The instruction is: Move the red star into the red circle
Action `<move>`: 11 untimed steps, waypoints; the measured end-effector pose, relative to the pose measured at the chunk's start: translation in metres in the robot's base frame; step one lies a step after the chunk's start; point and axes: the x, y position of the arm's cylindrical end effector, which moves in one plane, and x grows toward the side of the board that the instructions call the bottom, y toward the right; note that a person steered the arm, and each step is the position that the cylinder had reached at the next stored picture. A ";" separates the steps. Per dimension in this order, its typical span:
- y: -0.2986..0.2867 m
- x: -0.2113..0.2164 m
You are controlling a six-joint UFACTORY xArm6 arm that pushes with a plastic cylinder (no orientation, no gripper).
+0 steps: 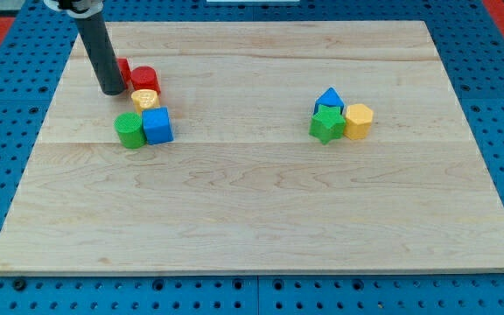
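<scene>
My tip (112,91) rests on the board at the view's upper left. A red block (124,68), most likely the red star, is largely hidden behind the rod, touching or nearly touching it on the right. The red circle (144,79) is a round red block just right of that one and appears to touch it. My tip is left of and a little below the two red blocks.
A yellow block (144,99) sits directly below the red circle, with a green cylinder (129,130) and a blue cube (157,126) below it. At the right, a blue triangle (329,99), a green star (326,125) and a yellow hexagon (358,121) are clustered on the wooden board (252,201).
</scene>
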 end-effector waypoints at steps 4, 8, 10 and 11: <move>0.053 -0.014; -0.039 0.017; -0.058 -0.031; 0.035 -0.041</move>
